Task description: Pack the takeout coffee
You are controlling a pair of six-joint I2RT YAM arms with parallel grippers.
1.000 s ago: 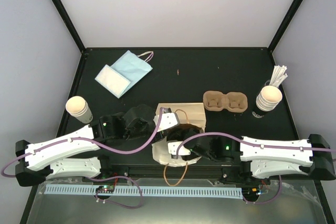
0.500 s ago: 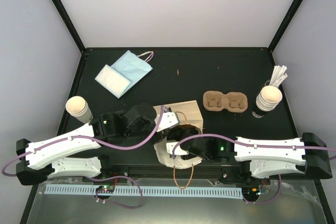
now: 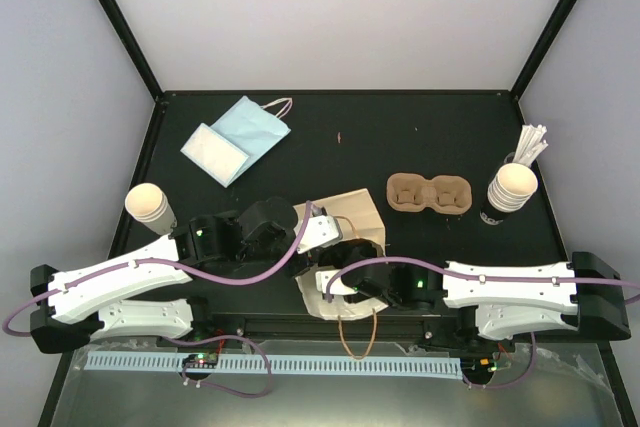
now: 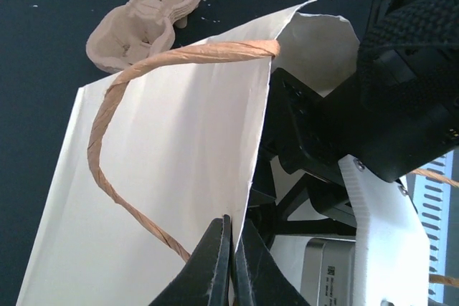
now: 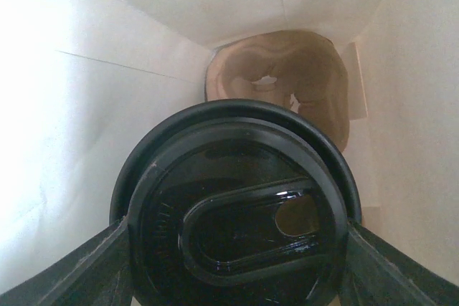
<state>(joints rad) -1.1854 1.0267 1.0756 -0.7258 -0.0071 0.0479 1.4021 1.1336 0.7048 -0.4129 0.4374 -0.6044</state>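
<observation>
While left end effector [image 4: 231, 233] pinches paper bag [image 4: 165, 177] rim, jaws fully closed, right end effector [image 5: 237, 266] grips black-lidded takeout coffee [image 5: 237, 198] inside bag, jaws wide around it; right arm [image 3: 510, 282] reaches further in than second ago

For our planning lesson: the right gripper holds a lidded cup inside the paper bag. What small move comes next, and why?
Probably ease the right gripper deeper into the bag, toward the tray at its bottom. The tray lies beyond the gripped cup; the left gripper pinches the bag edge.
</observation>
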